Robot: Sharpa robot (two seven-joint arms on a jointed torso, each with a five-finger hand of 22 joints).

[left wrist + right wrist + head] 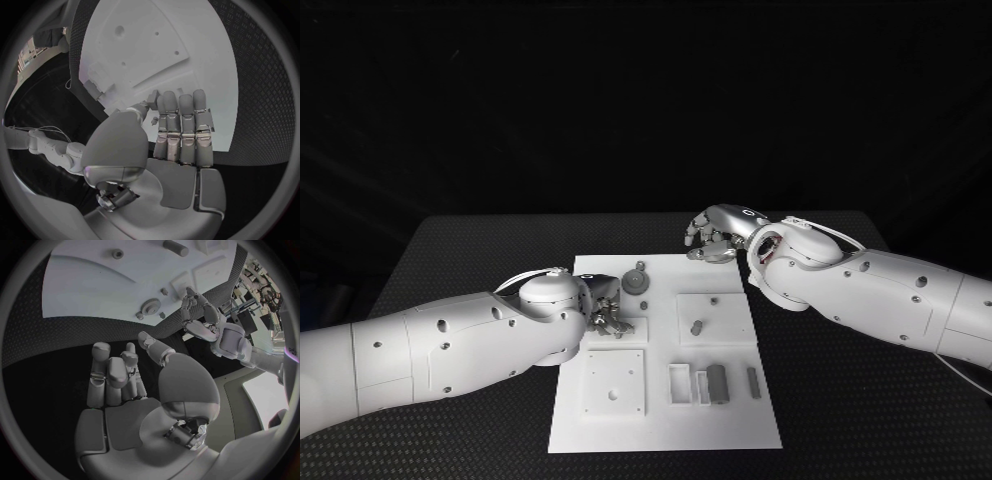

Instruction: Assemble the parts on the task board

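My left hand (603, 312) hangs over the task board (661, 425) near its left edge, fingers straight and pressed together, holding a small grey part. A grey gear (636, 281) lies just beside it. My right hand (714, 236) hovers at the board's far edge, fingers curled, empty.

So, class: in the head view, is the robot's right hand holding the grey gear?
No. The gear lies on the task board, apart from the right hand, which hangs past the board's far edge.

a black table (473, 250) with a dimpled mat surface carries the white task board (733, 425) at its middle.
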